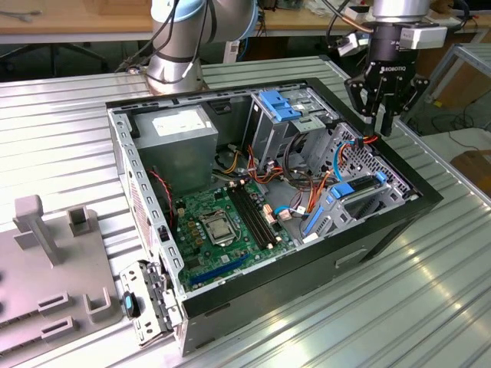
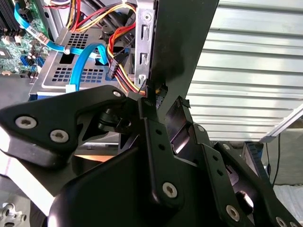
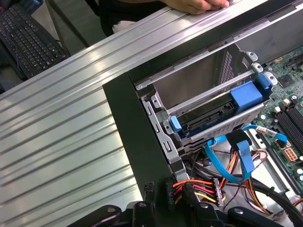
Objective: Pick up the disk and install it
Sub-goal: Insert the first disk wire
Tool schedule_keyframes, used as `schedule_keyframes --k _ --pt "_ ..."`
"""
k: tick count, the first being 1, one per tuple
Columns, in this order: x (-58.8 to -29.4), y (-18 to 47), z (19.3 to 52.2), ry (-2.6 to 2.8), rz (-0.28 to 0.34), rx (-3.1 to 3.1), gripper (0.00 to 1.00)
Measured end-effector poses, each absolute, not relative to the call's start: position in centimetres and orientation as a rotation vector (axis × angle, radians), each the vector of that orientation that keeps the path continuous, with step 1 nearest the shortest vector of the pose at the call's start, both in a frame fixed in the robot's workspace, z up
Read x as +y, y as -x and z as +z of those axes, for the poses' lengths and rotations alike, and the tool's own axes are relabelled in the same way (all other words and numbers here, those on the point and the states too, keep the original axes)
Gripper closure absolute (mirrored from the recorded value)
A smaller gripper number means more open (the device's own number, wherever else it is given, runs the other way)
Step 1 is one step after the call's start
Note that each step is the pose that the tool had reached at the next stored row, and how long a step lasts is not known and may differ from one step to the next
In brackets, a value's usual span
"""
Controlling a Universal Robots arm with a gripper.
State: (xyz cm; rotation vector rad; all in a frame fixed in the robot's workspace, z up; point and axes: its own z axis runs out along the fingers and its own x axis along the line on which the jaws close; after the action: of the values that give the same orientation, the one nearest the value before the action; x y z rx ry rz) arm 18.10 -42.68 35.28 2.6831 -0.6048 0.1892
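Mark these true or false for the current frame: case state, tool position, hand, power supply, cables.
1. The computer case lies open with its motherboard showing. True.
2. The tool is down at the motherboard. False: it hangs over the case's corner at the exterior view's right.
3. A person's hand is at the table's edge in the first wrist view. True.
4. The power supply sits out on the table. False: it is inside the case, at the end near the arm's base.
5. Blue cables run inside the case. True.
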Motion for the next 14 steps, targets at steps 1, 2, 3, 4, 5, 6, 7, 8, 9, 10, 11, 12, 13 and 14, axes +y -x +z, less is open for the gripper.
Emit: schedule_keyframes --k 1,2,3,4,5,6,7,8,9,10,11,12,13,14 --pt "-42.7 -18.1 35.3 -2.683 0.189 -0.605 0.64" --pt "-42.7 -18.1 35.3 -2.683 0.189 -0.605 0.64" --pt "-42.7 -18.1 35.3 -2.683 0.189 -0.605 0.64" --pt "-42.7 -18.1 35.3 -2.683 0.189 -0.605 0.65" --pt "-42.7 -18.1 35.3 -2.683 0.189 -0.605 0.72" --pt "-42.7 -18.1 35.3 -2.683 0.189 -0.605 0.72" --pt "-42.7 -18.1 35.3 -2.683 0.189 -0.605 0.79" --pt "-42.7 -18.1 35.3 -2.683 0.189 -0.605 0.79" --pt "-42.7 -18.1 35.3 -2.683 0.189 -0.605 0.79" --pt "-42.7 -18.1 35.3 -2.683 0.189 -0.605 0.79" --pt "-43.0 -18.0 35.2 -2.683 0.190 -0.605 0.84" --pt "-43.4 -17.5 35.2 -2.683 0.192 -0.605 0.84" --pt "-43.5 -16.7 35.3 -2.683 0.196 -0.606 0.84" --pt "-43.5 -16.6 35.3 -2.683 0.196 -0.608 0.84"
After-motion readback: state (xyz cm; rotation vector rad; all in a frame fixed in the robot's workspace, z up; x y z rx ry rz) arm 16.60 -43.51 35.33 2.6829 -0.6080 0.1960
